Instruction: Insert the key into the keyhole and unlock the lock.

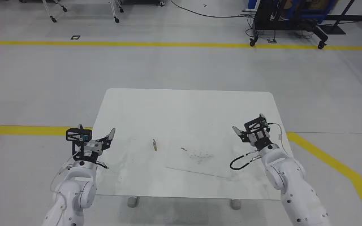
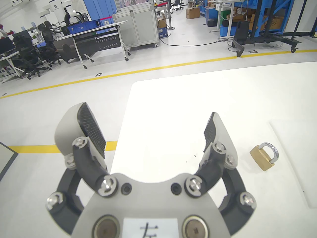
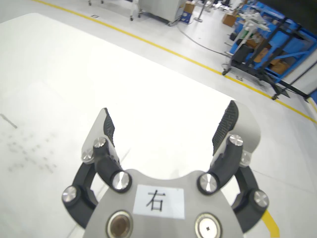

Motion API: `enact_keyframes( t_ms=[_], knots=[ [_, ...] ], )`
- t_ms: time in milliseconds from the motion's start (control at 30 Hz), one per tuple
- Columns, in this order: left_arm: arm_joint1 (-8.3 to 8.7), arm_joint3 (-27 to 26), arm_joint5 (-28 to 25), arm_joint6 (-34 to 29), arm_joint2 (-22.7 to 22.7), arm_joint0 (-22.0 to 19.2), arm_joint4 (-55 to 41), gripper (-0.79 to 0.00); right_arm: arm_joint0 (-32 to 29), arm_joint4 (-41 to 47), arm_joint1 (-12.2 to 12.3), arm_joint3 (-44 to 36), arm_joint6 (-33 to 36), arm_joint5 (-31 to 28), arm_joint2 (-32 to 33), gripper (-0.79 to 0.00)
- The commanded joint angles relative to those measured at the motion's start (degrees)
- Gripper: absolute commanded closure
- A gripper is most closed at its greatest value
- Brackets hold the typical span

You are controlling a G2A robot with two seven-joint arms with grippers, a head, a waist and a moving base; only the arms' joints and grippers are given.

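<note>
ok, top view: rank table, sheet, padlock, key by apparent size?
1. table
2. sheet lying on it
3. padlock and key: both tiny, too alike to rank firmly; the padlock looks slightly thicker.

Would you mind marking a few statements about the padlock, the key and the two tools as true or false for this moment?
1. The left tool is open and empty. True.
2. The right tool grips the padlock. False: it is open and empty, and the padlock lies on the table, apart from both tools.
3. The key sits in the keyhole. False: nothing sticks out of the padlock, and a slim object, likely the key, lies apart from it on the table.
4. In the top view the padlock lies nearer the left tool than the right tool. True.
</note>
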Motion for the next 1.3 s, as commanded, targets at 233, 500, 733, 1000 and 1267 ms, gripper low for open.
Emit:
enact_keyframes(
  t_ms=[233,500,733,1000,1267],
  knots=[
    [0.0,0.0,0.0,0.0,0.0,0.0,0.0,-0.785,7.76,0.13,-0.88,6.15,4.15,-5.97,-7.69,-0.785],
    [0.0,0.0,0.0,0.0,0.0,0.0,0.0,-0.785,7.76,0.13,-0.88,6.15,4.15,-5.97,-7.69,-0.785],
    [0.0,0.0,0.0,0.0,0.0,0.0,0.0,-0.785,14.28,-0.14,-1.91,11.91,5.62,-12.78,-14.83,-0.785],
    [0.0,0.0,0.0,0.0,0.0,0.0,0.0,-0.785,20.38,-1.19,-3.16,17.01,3.23,-19.27,-21.8,-0.785],
    [0.0,0.0,0.0,0.0,0.0,0.0,0.0,-0.785,26.51,-2.36,-3.78,23.84,1.98,-31.26,-26.63,-0.64]
  ],
)
